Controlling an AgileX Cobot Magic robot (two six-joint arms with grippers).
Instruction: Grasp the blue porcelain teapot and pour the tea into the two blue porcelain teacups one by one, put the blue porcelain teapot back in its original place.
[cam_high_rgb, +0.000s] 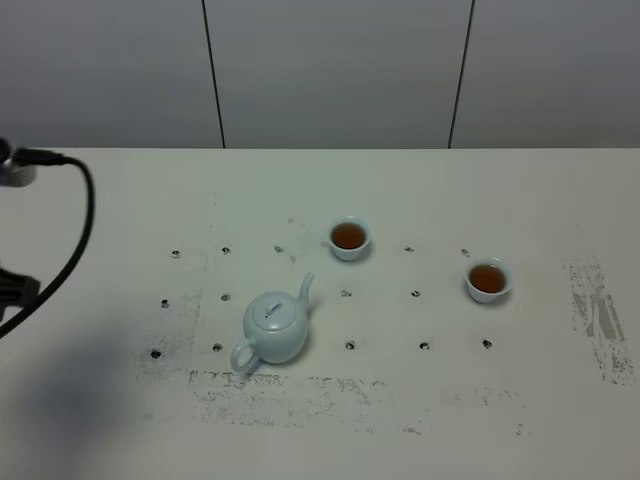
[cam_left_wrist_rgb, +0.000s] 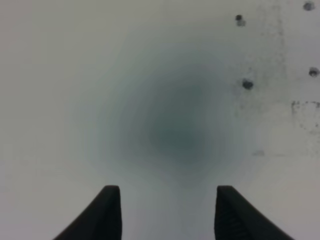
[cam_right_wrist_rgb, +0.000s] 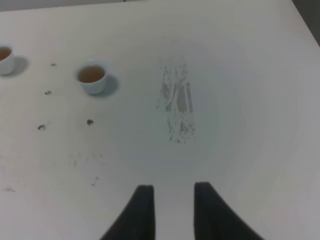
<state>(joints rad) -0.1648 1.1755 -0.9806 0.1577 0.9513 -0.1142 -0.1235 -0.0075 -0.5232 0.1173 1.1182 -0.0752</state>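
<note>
The blue porcelain teapot (cam_high_rgb: 273, 328) stands upright on the table with its lid on, its spout pointing to the far right and its loop handle to the near left. The two blue porcelain teacups stand to its right, one (cam_high_rgb: 349, 238) farther back and one (cam_high_rgb: 488, 279) further right. Both hold brown tea. The right wrist view shows both cups, the right one (cam_right_wrist_rgb: 92, 76) and the other one (cam_right_wrist_rgb: 2, 57) cut by the frame edge. My left gripper (cam_left_wrist_rgb: 167, 190) is open and empty above bare table. My right gripper (cam_right_wrist_rgb: 172, 186) is mostly shut and empty, well away from the cups.
The white table (cam_high_rgb: 520, 200) has rows of small dark screw holes (cam_high_rgb: 350, 345) and scuffed grey patches (cam_high_rgb: 600, 320). A black cable of the left arm (cam_high_rgb: 85, 210) loops in at the left edge. A grey panelled wall stands behind the table.
</note>
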